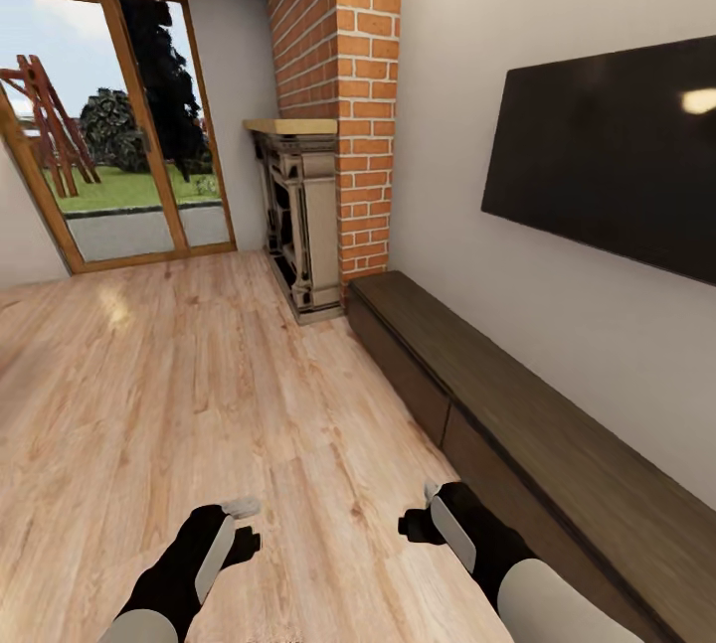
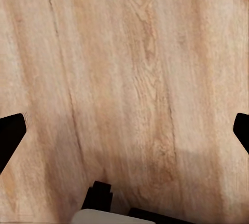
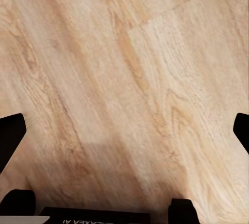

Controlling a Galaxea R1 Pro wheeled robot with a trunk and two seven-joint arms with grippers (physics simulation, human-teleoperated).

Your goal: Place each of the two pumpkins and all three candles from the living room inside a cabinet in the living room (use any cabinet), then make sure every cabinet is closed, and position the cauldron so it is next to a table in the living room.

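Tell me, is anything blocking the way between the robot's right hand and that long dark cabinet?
Nothing visible does. The right gripper hangs over bare wooden floor, with the cabinet close beside it, drawers shut. Both sets of fingers are open and empty.

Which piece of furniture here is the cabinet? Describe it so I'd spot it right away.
Find the red brick chimney column on the right wall. The cabinet is the long, low dark-brown unit running from its base under the black screen. Unlike the ornate fireplace surround, it is plain and flat-topped.

A pale wood floor (image 1: 179,395) lies under both sets of fingers. On it, beyond the right fingers, stand the cabinet (image 1: 517,424) and a fireplace (image 1: 298,226).
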